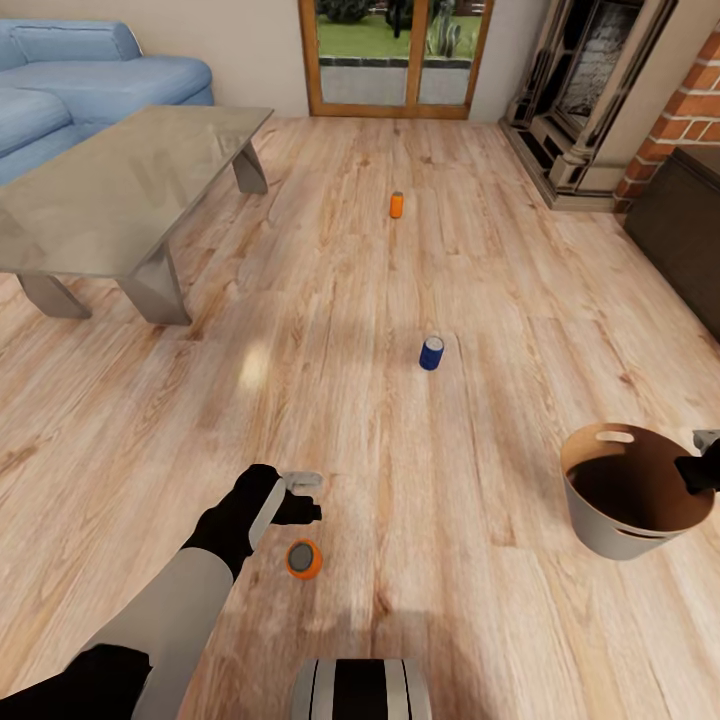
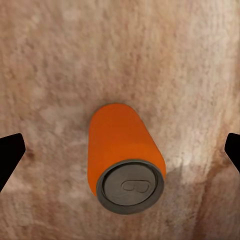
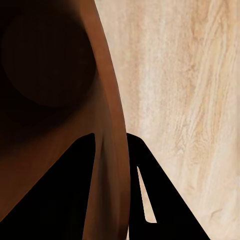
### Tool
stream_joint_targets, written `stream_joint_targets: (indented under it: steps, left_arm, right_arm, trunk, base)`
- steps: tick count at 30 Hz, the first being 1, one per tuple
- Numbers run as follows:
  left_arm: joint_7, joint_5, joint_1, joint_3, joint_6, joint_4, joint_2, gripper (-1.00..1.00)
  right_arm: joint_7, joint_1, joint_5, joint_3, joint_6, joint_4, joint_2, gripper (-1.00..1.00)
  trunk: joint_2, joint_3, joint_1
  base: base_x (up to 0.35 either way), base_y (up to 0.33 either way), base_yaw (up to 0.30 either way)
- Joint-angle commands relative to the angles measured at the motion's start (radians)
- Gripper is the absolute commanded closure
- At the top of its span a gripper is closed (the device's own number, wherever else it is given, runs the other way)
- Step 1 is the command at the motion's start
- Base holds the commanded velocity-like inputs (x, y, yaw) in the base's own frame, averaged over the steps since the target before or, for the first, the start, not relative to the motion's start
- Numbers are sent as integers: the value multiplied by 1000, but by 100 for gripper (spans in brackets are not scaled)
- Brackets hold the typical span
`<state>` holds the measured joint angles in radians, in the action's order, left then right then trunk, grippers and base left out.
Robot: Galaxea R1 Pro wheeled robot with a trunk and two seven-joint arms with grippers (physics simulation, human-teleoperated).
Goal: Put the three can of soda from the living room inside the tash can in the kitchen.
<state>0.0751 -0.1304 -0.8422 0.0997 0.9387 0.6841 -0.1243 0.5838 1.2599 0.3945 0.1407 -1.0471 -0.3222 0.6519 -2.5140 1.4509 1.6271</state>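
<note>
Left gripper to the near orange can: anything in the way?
Nothing visible. The left gripper hangs open over the orange can, which stands upright on bare wood floor, fingertips wide on either side.

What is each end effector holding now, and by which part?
The right end effector grips the trash can by its rim wall, one finger inside, one outside. The left end effector is open above an orange soda can, holding nothing.

Floor (image 1: 480, 250): warm wood planks.
Near orange can (image 1: 304, 559): upright on floor.
Blue can (image 1: 431, 353): mid-floor.
Far orange can (image 1: 397, 205): beyond it.
</note>
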Motion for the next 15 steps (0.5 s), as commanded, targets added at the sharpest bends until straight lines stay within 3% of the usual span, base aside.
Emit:
stream_joint_targets:
  steps: [1, 15]
  left_arm:
    - [0, 0, 0, 0, 0, 0, 0, -100]
    - [0, 0, 0, 1, 0, 0, -1, -100]
  right_arm:
    - [1, 1, 1, 0, 0, 0, 0, 100]
    - [1, 0, 0, 1, 0, 0, 0, 100]
  trunk:
    - [0, 0, 0]
    - [-3, 63, 6]
  base:
    - [7, 0, 0]
    - [1, 0, 0]
